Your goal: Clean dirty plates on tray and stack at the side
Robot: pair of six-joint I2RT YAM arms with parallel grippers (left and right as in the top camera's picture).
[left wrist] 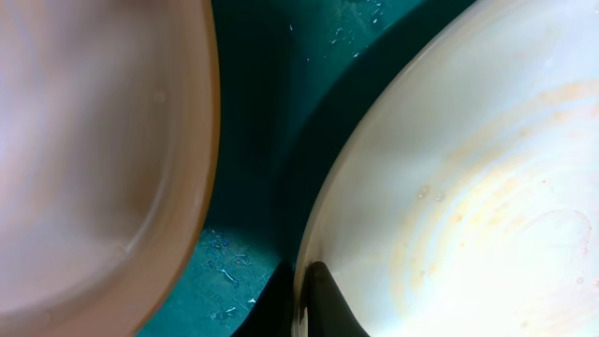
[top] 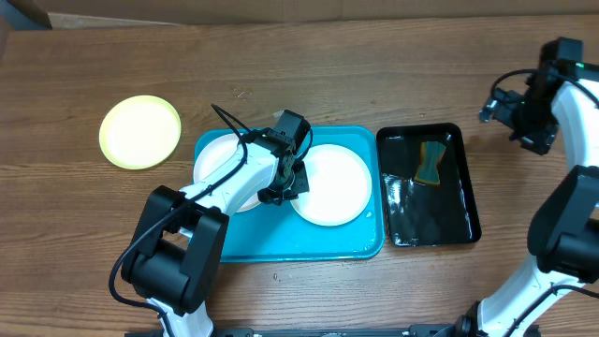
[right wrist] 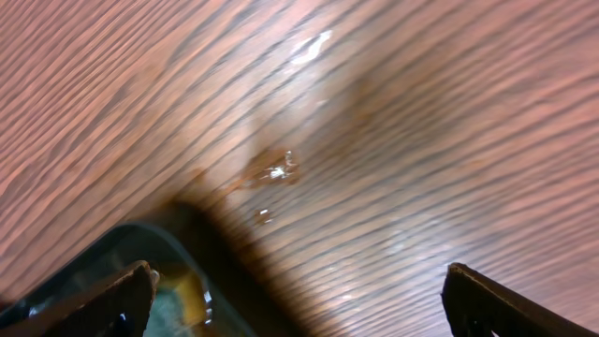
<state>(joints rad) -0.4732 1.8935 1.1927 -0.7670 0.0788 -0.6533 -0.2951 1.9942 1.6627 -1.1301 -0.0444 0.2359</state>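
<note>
- Left hand [left wrist: 298, 304]: its two dark fingers straddle the rim of the near white plate [left wrist: 468, 187], one above the edge and one below. This placement suits lifting the plate by its lip. The fingers are already pinched on the rim.
- Near white plate: it lies flat in the tray [left wrist: 262, 112], directly at the fingertips. A faint orange smear [left wrist: 505, 159] arcs across its face, so it probably has not been wiped.
- Tray floor: a wet turquoise strip runs just ahead of the fingers and separates the two plates.
- Far white plate [left wrist: 84, 159]: it lies across that strip from the left hand, also flat in the tray and not touching the near plate.
- Yellow-green plate [top: 140, 132]: it lies well beyond the left hand, outside the tray on the bare desk [top: 374, 65], and marks the likely stacking place.
- Right hand [right wrist: 299, 304]: its fingers are spread wide and hold nothing. It hovers over wood with droplets [right wrist: 276, 168] on it.
- Black tray [top: 440, 225]: one corner lies just below the right hand, and the tray lies between the two hands.
- Sponge [top: 431, 163]: it rests inside the black tray, within the right arm's reach for wiping.
</note>
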